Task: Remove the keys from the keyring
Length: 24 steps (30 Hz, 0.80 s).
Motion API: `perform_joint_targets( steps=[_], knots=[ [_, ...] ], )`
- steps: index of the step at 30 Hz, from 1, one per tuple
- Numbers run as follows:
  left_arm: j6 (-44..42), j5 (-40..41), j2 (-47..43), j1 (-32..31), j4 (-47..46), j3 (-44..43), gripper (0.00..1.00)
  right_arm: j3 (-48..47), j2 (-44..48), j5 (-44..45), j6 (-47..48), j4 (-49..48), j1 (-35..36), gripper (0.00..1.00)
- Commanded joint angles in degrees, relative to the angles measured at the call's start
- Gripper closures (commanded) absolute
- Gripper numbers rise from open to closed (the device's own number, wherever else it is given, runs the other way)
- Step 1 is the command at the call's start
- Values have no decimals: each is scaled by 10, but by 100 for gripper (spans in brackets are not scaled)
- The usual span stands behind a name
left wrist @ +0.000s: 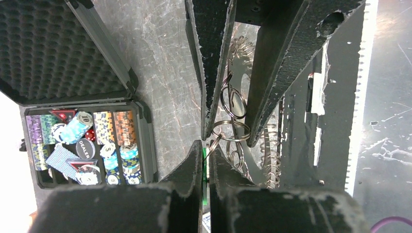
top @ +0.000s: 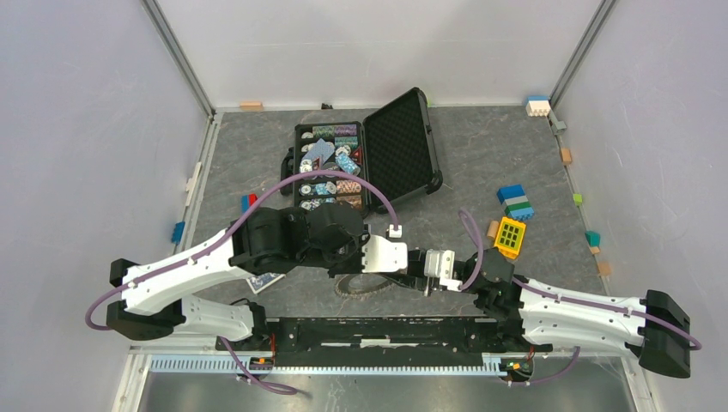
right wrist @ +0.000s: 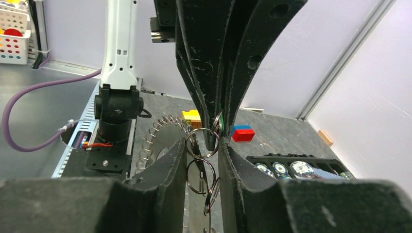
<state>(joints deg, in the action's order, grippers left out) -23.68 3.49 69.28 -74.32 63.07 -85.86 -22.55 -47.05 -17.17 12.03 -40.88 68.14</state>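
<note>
Left arm [top: 197,257]: stretched across, wrist over the keyring [top: 360,287].
Left gripper [left wrist: 205,145]: clamped on green tag [left wrist: 204,170].
Right arm [top: 567,305]: reaching in from right of keyring.
Right gripper [right wrist: 202,145]: jaws partly apart, grip unclear, tips meeting left gripper's.

black case [top: 399,142] 1 | keyring [top: 367,293] 1 | small split rings [right wrist: 151,137] many, uncountable | yellow grid block [top: 510,237] 1 | dealer chip [left wrist: 87,148] 1

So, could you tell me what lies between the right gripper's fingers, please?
Small split rings, in the right wrist view; the left gripper pinches the green tag close by.
</note>
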Motion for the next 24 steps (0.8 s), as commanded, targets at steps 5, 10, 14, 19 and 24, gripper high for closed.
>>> perform_joint_targets(
  steps=[5, 10, 14, 19, 24],
  knots=[
    [-15, 39, -10, -1, -19, -26, 98, -31, 12, 48, -44, 0, 2, 80],
    [-10, 53, -19, -3, -33, -17, 98, -20, 11, 66, -74, -33, 2, 82],
    [-10, 56, -32, -6, -56, -1, 98, 0, 6, 82, -108, -96, 2, 83],
    [-8, 58, -39, -6, -66, 7, 98, 15, -6, 90, -148, -159, 2, 85],
    [-6, 61, -38, -7, -66, 10, 98, 19, -16, 86, -164, -192, 1, 85]
  ],
)
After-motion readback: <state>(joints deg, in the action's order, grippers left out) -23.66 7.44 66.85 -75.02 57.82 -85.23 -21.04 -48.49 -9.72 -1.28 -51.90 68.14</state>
